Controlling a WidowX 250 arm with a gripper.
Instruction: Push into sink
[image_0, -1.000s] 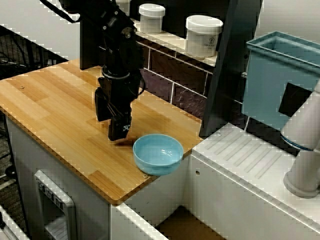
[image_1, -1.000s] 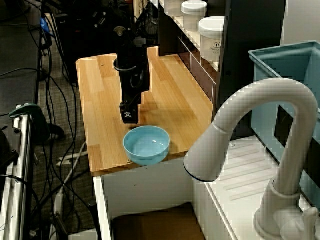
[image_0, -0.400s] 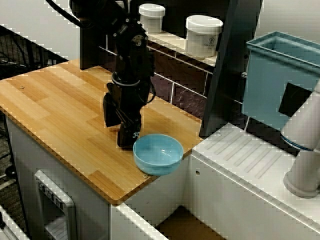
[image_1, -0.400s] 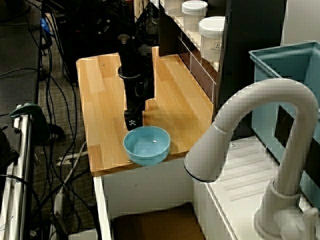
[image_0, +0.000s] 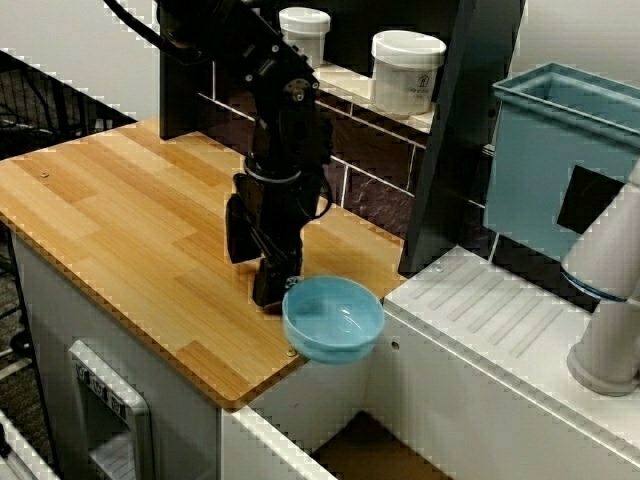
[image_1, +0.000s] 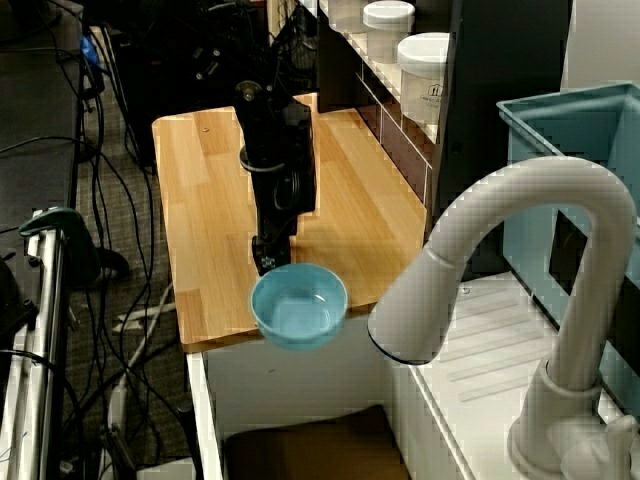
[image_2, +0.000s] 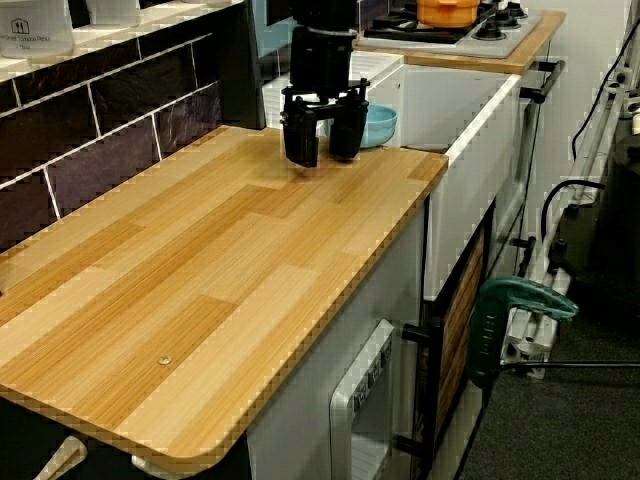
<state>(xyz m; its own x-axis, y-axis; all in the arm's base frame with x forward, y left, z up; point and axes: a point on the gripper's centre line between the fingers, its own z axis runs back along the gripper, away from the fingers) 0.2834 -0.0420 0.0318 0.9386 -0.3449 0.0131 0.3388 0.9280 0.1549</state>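
Blue bowl (image_0: 333, 319), judged light, hard and slick, overhung the sink (image_0: 352, 446); my gripper (image_0: 270, 292), fingers apart, holding nothing, touched its rim.

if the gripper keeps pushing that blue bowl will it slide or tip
The bowl looks rigid and smooth, so it probably slides easily on the wood counter. It already overhangs the edge above the sink, so it will likely tip and drop. The gripper pushes low, which favours sliding first.

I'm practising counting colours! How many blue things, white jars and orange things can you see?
Blue things: 2, the bowl and the tub
White jars with lids: 3, in a row on the shelf
Orange things: 1, the pot on the stove
Total: 6
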